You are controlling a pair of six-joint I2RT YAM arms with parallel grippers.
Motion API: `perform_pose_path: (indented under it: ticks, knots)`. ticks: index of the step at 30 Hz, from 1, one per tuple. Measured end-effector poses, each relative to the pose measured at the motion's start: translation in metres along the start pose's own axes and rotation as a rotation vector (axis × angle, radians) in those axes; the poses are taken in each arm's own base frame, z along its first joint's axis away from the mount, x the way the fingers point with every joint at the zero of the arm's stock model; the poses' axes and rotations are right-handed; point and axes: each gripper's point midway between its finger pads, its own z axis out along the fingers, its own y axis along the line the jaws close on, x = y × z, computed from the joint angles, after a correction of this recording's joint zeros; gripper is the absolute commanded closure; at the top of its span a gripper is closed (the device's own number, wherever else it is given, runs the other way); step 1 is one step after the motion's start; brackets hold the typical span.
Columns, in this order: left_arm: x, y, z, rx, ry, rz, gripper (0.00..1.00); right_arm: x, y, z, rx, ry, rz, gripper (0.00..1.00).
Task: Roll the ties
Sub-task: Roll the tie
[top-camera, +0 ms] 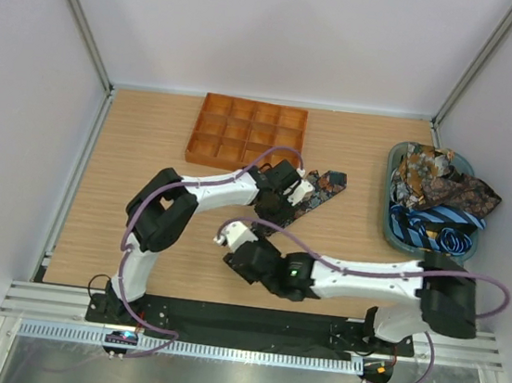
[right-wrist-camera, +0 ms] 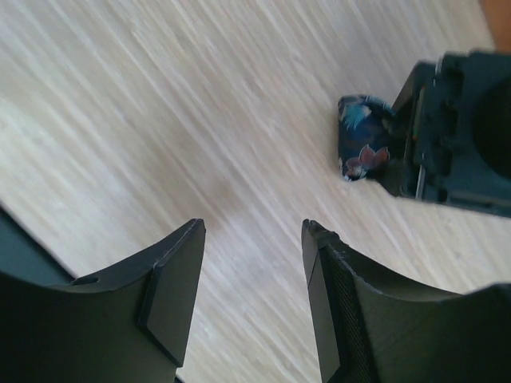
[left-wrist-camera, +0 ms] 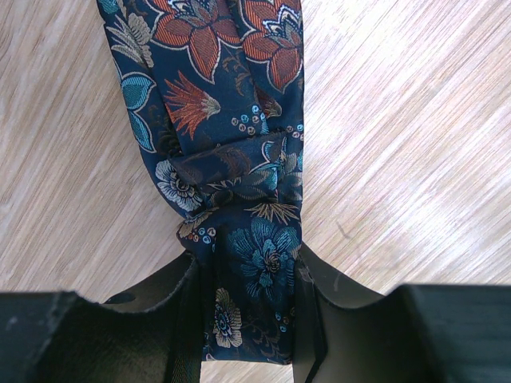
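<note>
Navy floral tie (left-wrist-camera: 231, 144) pinched tight in left hand (left-wrist-camera: 243, 287). Right hand (right-wrist-camera: 251, 263) part open, empty, above surface (right-wrist-camera: 160, 120); tie at its 2 o'clock.

Top view: bright, even, diffuse light. White walls are washed pale, and only faint soft shadows lie beneath the arms on the table (top-camera: 141, 140).
Left wrist view: floral tie (left-wrist-camera: 239, 159) and wood grain are sharp. Left fingers (left-wrist-camera: 339, 303) are near-black with little detail.
Right wrist view: table grain is streaked and blurred (motion or focus, cannot tell). Right fingers (right-wrist-camera: 172, 287) are dark and soft-edged.
</note>
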Motion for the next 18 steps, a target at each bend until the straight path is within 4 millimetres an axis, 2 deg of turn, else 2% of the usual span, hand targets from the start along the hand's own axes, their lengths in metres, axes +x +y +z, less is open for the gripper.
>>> perform_pose_path:
  ticks: [3, 6, 11, 18]
  knots:
    - [0.0, 0.0, 0.0, 0.0, 0.009, -0.001, 0.8, -0.008, 0.012, 0.018, 0.086, 0.04, -0.11, 0.39]
    - [0.001, 0.0, 0.0, 0.0, 0.022, -0.007, 0.8, -0.015, 0.016, 0.038, 0.181, 0.091, -0.191, 0.38]
    - [0.001, 0.0, 0.0, 0.001, 0.053, -0.024, 0.78, -0.017, 0.009, 0.063, 0.335, 0.188, -0.304, 0.32]
    - [0.002, 0.0, -0.001, 0.009, 0.087, -0.032, 0.77, -0.006, -0.011, 0.077, 0.463, 0.309, -0.418, 0.32]
